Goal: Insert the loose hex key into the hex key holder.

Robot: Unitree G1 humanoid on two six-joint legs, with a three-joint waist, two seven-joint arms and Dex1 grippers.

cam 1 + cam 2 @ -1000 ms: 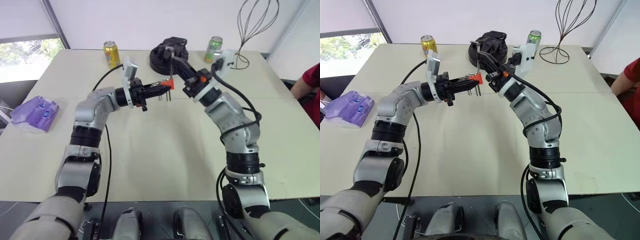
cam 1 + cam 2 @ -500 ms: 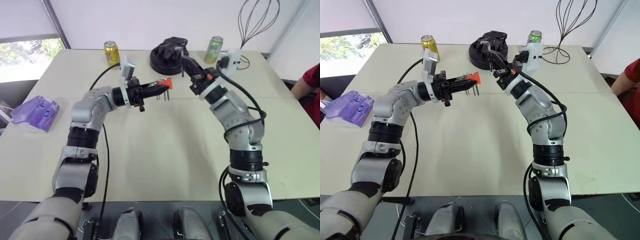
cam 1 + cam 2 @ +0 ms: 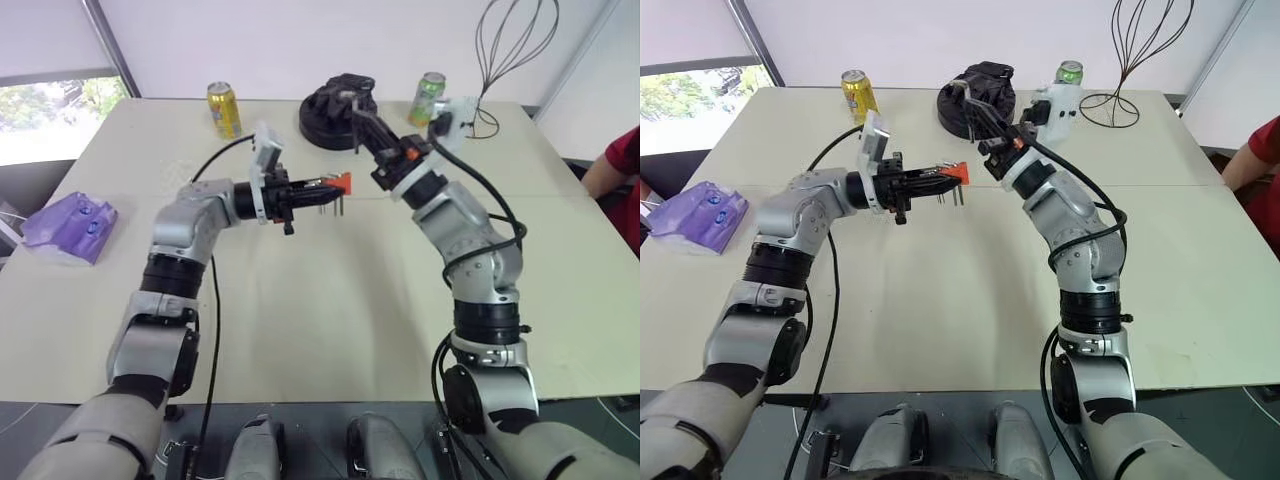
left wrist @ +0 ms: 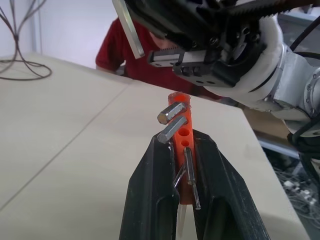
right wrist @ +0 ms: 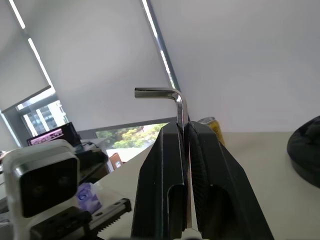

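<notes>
Left gripper: clamped on hex key holder, held above the table; its wrist view reveals empty sockets. Right gripper: pinching loose hex key, bent end visible in its wrist view.

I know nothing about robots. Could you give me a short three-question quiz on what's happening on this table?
1. True or false: the loose hex key is already seated in the hex key holder.
2. Which gripper grips the holder?
A. left gripper
B. right gripper
3. How many drink cans stand at the table's far edge?

Key: 1 false, the right gripper holds it in the air apart from the holder; 2 A; 3 two, a yellow can and a green can.
</notes>
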